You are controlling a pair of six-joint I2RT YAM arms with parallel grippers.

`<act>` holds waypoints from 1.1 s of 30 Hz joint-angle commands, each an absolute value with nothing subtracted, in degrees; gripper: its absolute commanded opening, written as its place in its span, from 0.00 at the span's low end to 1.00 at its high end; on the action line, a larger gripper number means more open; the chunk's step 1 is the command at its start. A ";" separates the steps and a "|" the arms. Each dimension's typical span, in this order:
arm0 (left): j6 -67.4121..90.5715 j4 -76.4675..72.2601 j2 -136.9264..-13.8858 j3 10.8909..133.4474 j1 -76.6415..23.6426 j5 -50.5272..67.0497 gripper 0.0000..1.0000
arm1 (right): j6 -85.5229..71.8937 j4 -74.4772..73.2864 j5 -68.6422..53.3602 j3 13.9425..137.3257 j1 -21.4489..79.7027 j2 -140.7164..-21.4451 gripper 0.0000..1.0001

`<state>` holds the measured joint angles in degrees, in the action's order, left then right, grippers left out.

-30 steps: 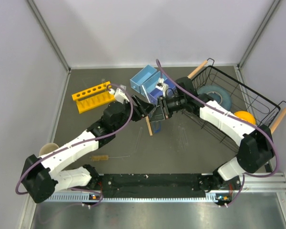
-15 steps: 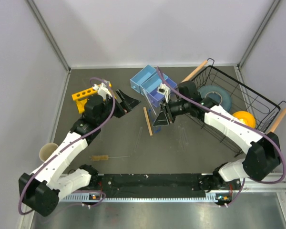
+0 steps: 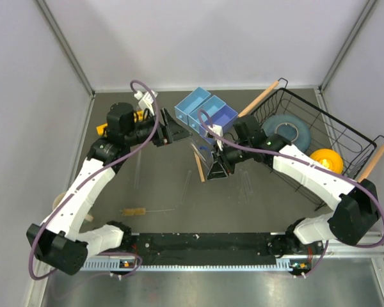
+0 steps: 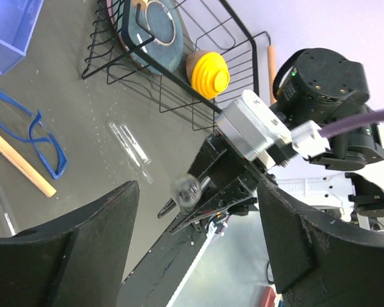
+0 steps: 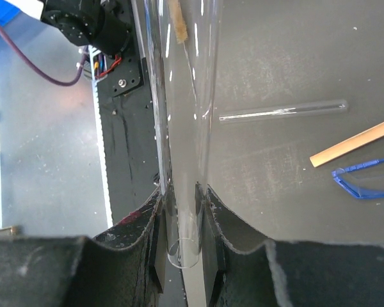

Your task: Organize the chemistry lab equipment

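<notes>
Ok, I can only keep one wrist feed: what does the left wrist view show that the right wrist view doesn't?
Only left wrist: the basket with plate and yellow bowl, a blue bin, the open left gripper. Only right wrist: the brush and the left arm's base. Both: the glasses, the stick, and the tube shut in the right gripper.

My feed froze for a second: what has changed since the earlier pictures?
The left gripper opened and pulled back leftward, away from the right gripper, toward the yellow rack. The right gripper kept its hold on the glass tube and shifted slightly toward the near edge. The wooden stick and brush stayed put.
</notes>
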<state>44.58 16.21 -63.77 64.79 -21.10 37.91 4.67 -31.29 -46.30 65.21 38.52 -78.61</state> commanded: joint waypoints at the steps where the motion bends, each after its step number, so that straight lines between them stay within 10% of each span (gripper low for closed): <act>1: 39.38 22.67 -67.14 69.34 -20.83 40.78 0.77 | 9.22 -32.25 -46.32 65.74 39.81 -76.46 0.11; 33: 39.82 24.69 -69.70 68.64 -23.91 43.07 0.25 | 11.16 -34.01 -45.18 67.41 41.40 -78.84 0.12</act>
<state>40.32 25.80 -69.93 68.31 -23.70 42.57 9.85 -34.37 -45.01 65.25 40.73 -78.89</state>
